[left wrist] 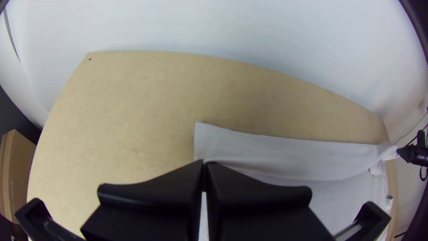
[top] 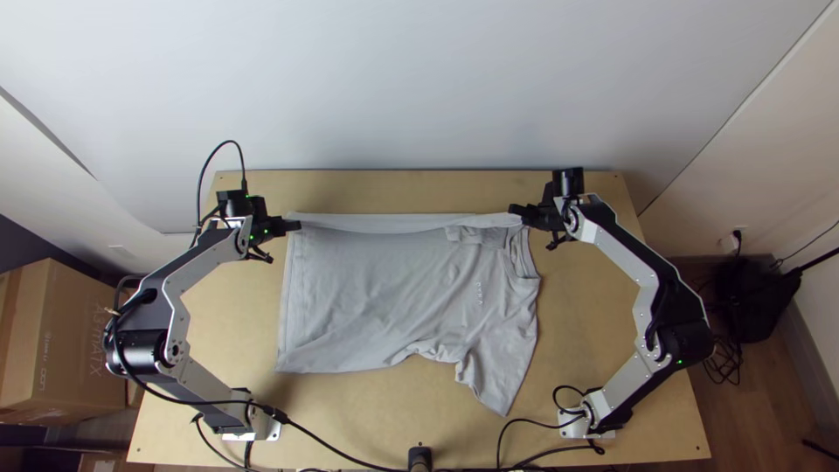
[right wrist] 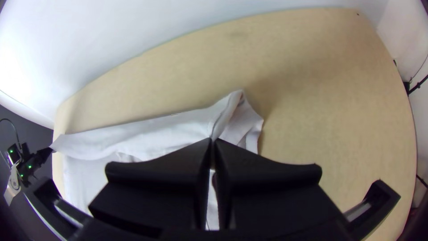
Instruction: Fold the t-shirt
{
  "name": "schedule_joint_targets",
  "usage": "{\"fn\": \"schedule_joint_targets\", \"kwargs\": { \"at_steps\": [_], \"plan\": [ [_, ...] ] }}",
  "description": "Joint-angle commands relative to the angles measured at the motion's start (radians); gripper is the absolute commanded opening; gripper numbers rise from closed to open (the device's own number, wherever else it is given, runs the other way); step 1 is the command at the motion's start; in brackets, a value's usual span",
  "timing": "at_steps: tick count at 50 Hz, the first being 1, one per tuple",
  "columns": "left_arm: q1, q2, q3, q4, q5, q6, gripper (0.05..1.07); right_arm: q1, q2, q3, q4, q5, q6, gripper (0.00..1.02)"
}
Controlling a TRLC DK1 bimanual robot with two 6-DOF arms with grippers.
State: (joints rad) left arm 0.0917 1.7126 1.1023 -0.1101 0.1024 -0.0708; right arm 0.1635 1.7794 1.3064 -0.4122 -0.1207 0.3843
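So my left hand point(top: 295, 225) has the grey t-shirt point(top: 384, 288) pinched at its far hem end, my right hand point(top: 517, 211) grips it by the collar point(top: 525, 262), and the rest lies mostly spread across the tabletop point(top: 603, 350), near sleeve point(top: 496, 371) out.

So both arms are out, seen from up top. Left arm point(top: 203, 260) is planted between 7 and 8 o'clock, elbow point(top: 140, 348) kinked way out at 8, and the left gripper point(top: 293, 226) sits around 9, aimed at 3. Right arm point(top: 627, 255) is pretty much the mirror: base between 4 and 5, elbow point(top: 686, 343) poking out near 4, right gripper point(top: 517, 211) between 2 and 3, pointing roughly at 9. Wrist views have both left gripper point(left wrist: 205, 164) and right gripper point(right wrist: 212, 140) pinched, black fingers pressed together.
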Motion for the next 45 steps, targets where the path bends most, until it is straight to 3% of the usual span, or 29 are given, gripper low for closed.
{"fn": "schedule_joint_targets", "kwargs": {
  "at_steps": [1, 28, 36, 38, 39, 41, 43, 45],
  "plan": [
    [0.017, -0.059, -0.062, 0.015, 0.022, 0.017, 0.08, -0.009, -0.048, -0.064, 0.004, 0.009, -0.007, 0.02],
    [0.069, -0.220, -0.246, 0.035, 0.062, 0.052, 0.08, -0.021, -0.115, -0.302, 0.125, 0.010, -0.013, 0.02],
    [0.065, -0.235, -0.343, 0.150, 0.062, 0.077, 0.08, -0.016, -0.136, -0.348, 0.153, 0.010, -0.010, 0.02],
    [0.063, -0.243, -0.364, 0.184, 0.062, 0.074, 0.20, -0.015, -0.141, -0.352, 0.159, 0.012, -0.010, 0.02],
    [0.062, -0.246, -0.371, 0.187, 0.062, 0.074, 0.31, -0.015, -0.146, -0.354, 0.161, 0.015, -0.010, 0.08],
    [0.052, -0.255, -0.381, 0.185, 0.059, 0.077, 0.52, -0.015, -0.160, -0.358, 0.161, 0.015, -0.010, 0.28],
    [0.049, -0.261, -0.392, 0.188, 0.046, 0.078, 0.63, -0.016, -0.170, -0.360, 0.161, 0.015, -0.012, 0.40],
    [0.049, -0.263, -0.394, 0.181, 0.043, 0.078, 0.71, -0.019, -0.184, -0.361, 0.159, 0.015, -0.012, 0.46]
  ]
}}
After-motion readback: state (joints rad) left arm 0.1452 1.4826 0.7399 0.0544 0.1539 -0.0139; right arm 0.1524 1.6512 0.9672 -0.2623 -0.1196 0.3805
